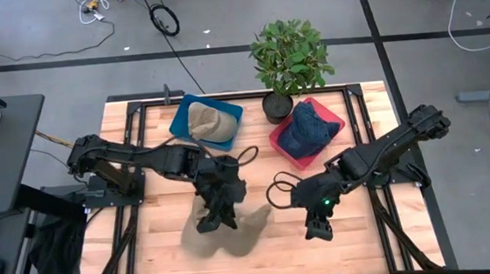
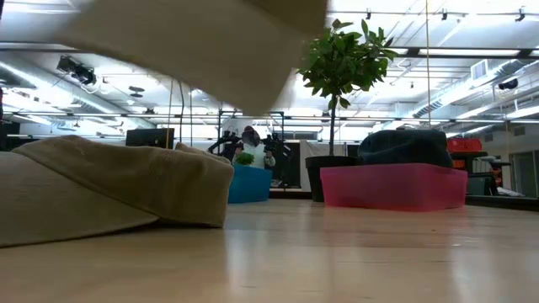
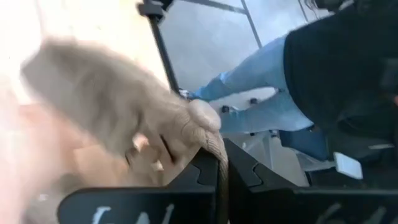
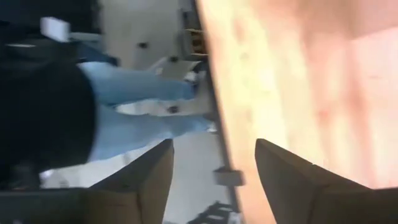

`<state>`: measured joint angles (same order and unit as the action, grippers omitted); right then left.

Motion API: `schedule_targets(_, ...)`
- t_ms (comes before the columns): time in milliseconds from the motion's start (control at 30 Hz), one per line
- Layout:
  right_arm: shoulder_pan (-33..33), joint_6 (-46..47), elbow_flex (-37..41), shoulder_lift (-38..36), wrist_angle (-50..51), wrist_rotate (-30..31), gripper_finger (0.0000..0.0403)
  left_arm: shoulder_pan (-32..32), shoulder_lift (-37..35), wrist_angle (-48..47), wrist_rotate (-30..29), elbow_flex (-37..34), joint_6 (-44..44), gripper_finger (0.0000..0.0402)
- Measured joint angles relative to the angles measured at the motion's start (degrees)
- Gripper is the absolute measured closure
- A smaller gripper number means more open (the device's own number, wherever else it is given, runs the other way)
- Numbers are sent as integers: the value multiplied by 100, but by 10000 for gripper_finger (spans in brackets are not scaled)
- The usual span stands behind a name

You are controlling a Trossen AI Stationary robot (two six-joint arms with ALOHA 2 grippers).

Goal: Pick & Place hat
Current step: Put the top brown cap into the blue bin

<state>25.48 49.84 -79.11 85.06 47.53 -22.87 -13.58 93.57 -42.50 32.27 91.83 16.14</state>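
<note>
A fold of tan cloth point(image 2: 194, 42) is seen nearest the low camera, hanging across the top of that view, with a tan hat point(image 2: 109, 189) lying on the wooden table point(image 2: 354, 252) just behind it. In the high view the tan hat point(image 1: 226, 230) is found near the table's front edge, left of centre, its long axis running roughly left to right. The left gripper point(image 1: 216, 218) is set directly over the hat's left part, and in the left wrist view its fingers point(image 3: 214, 171) are seen pressed together on a pinch of the tan fabric point(image 3: 124, 112); the hat is judged to be partly lifted, though how much of it has left the table cannot be told.

The right gripper point(image 1: 319, 227) is held over bare wood to the right of the hat, near but apart from it, and its fingers point(image 4: 143, 180) are seen spread with nothing between them.

The left arm is plainly the nearer one and already has the hat. The blue bin point(image 1: 205, 121), already holding a beige hat point(image 1: 211, 122), lies behind the gripper toward the table's back edge, nearly straight ahead; the red bin point(image 1: 306, 132) with a dark blue hat point(image 1: 308, 128) lies behind and to the right, beside the potted plant point(image 1: 290, 59). A carry straight back is judged the likely move.
</note>
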Motion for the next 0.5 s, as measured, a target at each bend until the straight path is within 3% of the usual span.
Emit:
schedule_targets(267,299,-313,2,-70,1064,966,227,457,-366,176,-110,0,-20,396)
schedule_targets(500,364,-143,126,-404,1569,2293,302,1032,-749,168,-1009,2,-173,396)
